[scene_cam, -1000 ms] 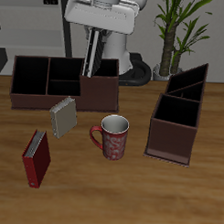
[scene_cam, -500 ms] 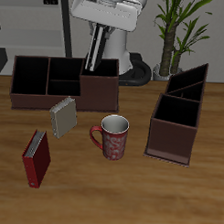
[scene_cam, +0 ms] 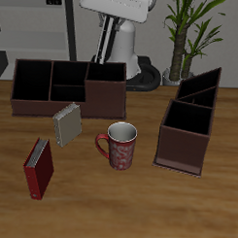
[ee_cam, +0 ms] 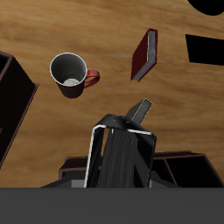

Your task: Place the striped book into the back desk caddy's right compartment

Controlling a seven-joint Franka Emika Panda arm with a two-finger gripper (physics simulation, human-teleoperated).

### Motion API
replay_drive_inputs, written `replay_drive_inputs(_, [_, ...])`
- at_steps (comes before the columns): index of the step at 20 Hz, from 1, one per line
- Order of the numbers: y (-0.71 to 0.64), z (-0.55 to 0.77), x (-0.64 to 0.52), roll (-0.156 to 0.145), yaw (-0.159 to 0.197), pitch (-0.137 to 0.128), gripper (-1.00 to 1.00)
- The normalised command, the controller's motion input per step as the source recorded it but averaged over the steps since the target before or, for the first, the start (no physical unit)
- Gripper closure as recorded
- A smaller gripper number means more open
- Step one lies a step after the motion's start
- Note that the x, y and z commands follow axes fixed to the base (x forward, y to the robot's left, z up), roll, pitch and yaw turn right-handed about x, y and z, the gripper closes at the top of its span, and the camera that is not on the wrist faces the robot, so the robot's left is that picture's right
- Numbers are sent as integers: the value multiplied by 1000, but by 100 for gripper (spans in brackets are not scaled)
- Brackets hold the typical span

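Hand (scene_cam: 107,23) is up high at the far side of the desk (scene_cam: 137,204), and it looks clamped on the top end of the striped book (scene_cam: 97,47). The fingers themselves are hard to make out, but in the wrist view the striped book (ee_cam: 122,157) runs straight out from the hand, so I'd call that a firm pinch.

You've got the book hanging on a slant, with its lower end about level with the far rim of the back desk caddy (scene_cam: 34,106), over the right compartment (scene_cam: 105,99). Makes sense to hold it by the top: the thin edge goes in first and those taller walls can catch it.

It isn't inside yet, I think. The tilt is the thing to watch, since the bottom edge could land on the rim.

The mug (scene_cam: 120,145), grey book (scene_cam: 66,125) and red book (scene_cam: 38,169) sit nearer the front, well out of your way.
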Motion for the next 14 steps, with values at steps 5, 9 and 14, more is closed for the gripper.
replay_drive_inputs(5, [40,-17,-277,24,27,-2,100])
replay_drive_inputs(9, [62,-20,-315,9,29,-6,100])
replay_drive_inputs(14, [82,-46,-344,6,22,2,100])
